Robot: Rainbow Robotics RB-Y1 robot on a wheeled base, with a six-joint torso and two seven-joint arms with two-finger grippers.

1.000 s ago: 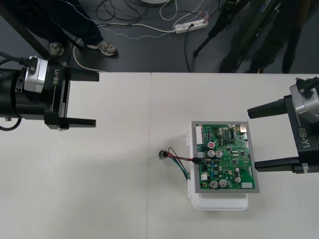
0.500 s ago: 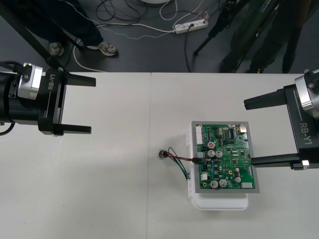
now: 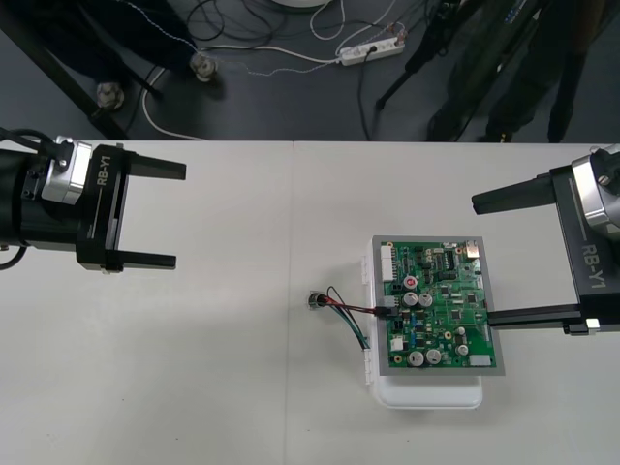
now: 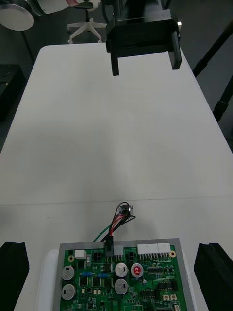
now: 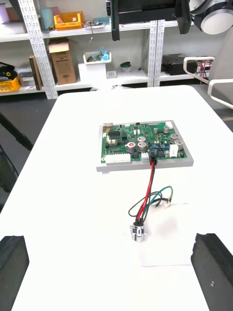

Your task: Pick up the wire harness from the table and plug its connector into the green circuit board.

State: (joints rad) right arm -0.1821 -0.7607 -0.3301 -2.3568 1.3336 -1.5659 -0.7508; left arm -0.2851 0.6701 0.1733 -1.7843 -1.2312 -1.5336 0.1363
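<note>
The green circuit board (image 3: 436, 305) sits on its white base (image 3: 431, 397) right of the table's middle. The harness's black plug (image 3: 387, 308) stands in a connector at the board's left edge, also seen as the plug (image 5: 152, 156) (image 4: 110, 245). Its red, black and green wires (image 3: 349, 312) run left to the metal socket (image 3: 315, 301), which rests on the table. My left gripper (image 3: 165, 215) hovers open at the far left, well away from the harness. My right gripper (image 3: 489, 257) is open at the board's right side, its fingers (image 3: 528, 315) reaching over the board's edge.
The table seam (image 3: 291, 291) runs front to back just left of the socket. Bare tabletop (image 3: 194, 368) lies between the left gripper and the harness. Cables and a power strip (image 3: 368, 50) lie on the floor beyond the far edge.
My left gripper has drifted a little toward the near edge. My right gripper shifted slightly toward the far edge and left, then held still. The harness and board have not moved.
</note>
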